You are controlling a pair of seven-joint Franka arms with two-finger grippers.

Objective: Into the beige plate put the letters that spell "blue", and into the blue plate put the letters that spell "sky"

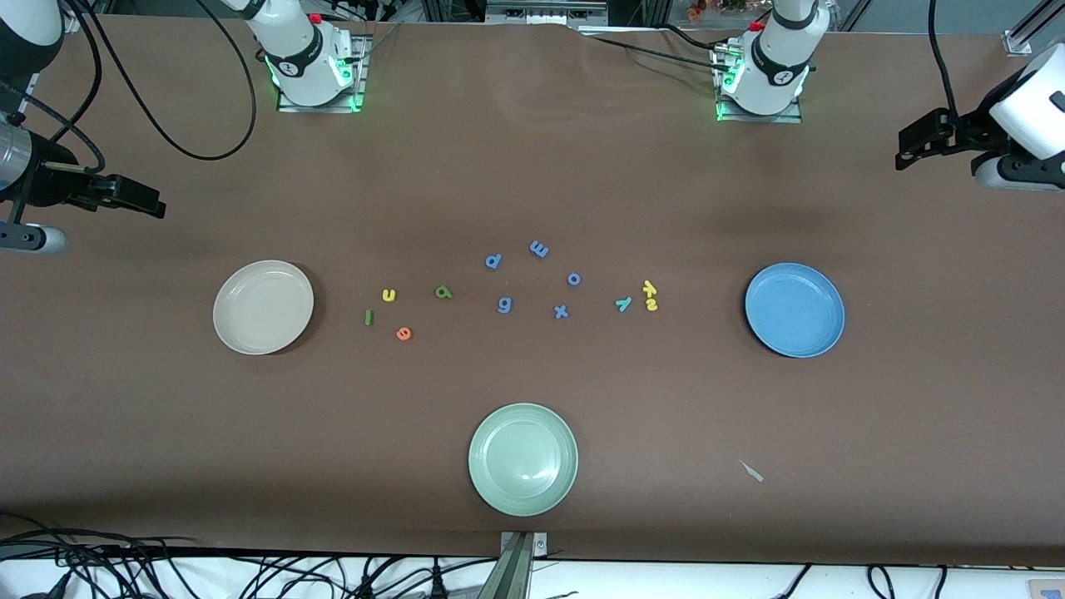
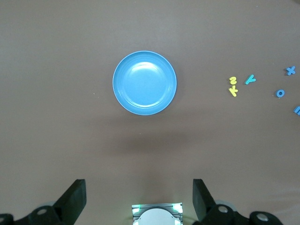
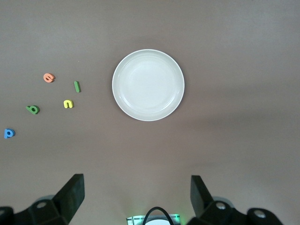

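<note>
The beige plate [image 1: 263, 307] [image 3: 148, 85] lies empty toward the right arm's end. Beside it are the yellow u [image 1: 388, 294], dark green l [image 1: 368, 317], orange e [image 1: 403, 334] and green b [image 1: 443, 291]. The blue plate [image 1: 795, 309] [image 2: 144, 82] lies empty toward the left arm's end, with the teal y [image 1: 623, 304], yellow k [image 1: 650, 288] and yellow s [image 1: 651, 305] beside it. My right gripper [image 1: 141, 200] [image 3: 137, 185] hangs open, high over the table near the beige plate. High up near the blue plate my left gripper [image 1: 913, 143] [image 2: 139, 187] is open too. Neither holds anything.
Blue letters p [image 1: 493, 260], m [image 1: 538, 248], o [image 1: 574, 279], g [image 1: 504, 305] and x [image 1: 561, 312] lie mid-table between the two letter groups. A pale green plate [image 1: 522, 458] sits nearer the front camera. A small pale scrap [image 1: 752, 471] lies near it.
</note>
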